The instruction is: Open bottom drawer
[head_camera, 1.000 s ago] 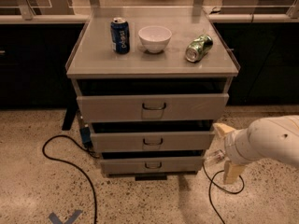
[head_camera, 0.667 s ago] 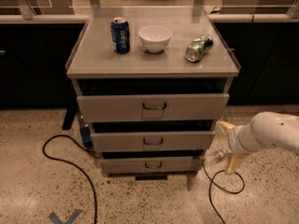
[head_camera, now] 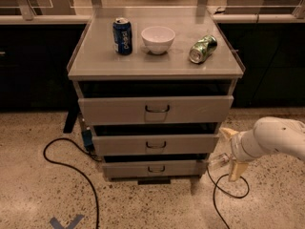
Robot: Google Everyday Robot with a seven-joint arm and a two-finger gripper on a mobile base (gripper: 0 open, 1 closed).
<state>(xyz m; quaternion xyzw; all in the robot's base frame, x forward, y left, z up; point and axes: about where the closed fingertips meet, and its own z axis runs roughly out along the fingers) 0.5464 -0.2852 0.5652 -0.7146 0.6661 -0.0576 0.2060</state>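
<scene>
Bottom drawer (head_camera: 126, 170), lowest of three grey drawers in the cabinet (head_camera: 95, 65), near the floor.
Its narrow flat front carries one small dark wire handle (head_camera: 156, 168). The gripper (head_camera: 228, 155) hangs just right of it, spread wide, holding nothing. On top stand one blue can (head_camera: 122, 36), one white bowl (head_camera: 158, 38) and one tipped green can (head_camera: 203, 49).

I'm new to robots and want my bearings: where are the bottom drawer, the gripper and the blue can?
bottom drawer (head_camera: 128, 170), camera view, flat front left of handle.
gripper (head_camera: 227, 157), camera view, right of the cabinet's lower corner; middle of its end.
blue can (head_camera: 123, 37), camera view, middle of its side.
</scene>
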